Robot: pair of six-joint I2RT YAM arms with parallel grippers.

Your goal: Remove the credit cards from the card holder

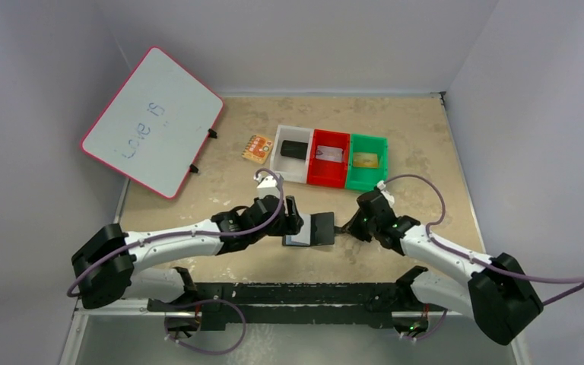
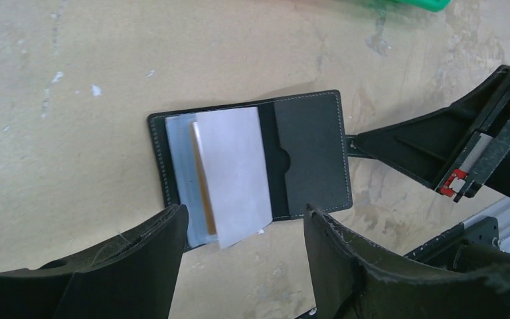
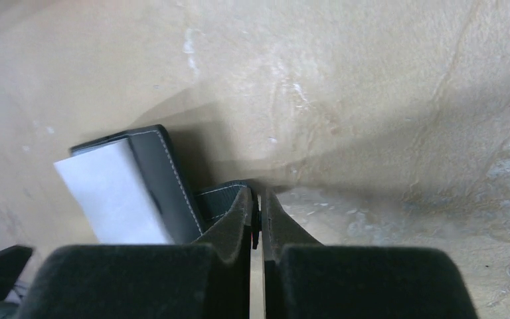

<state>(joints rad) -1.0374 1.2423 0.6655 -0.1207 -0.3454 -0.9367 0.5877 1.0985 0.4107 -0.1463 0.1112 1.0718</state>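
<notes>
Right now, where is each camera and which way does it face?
Top external: above, behind the robot, facing down at the table; both arms show.
Left wrist: on the left arm, facing down at the card holder; open left end effector.
Right wrist: low, facing the card holder; right end effector shut on its strap.
All share the card holder.

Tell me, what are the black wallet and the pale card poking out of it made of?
The wallet looks like black leather or fake leather: matte, with pale stitching round its edge. The pale card is probably thin stiff plastic: smooth and flat.
</notes>
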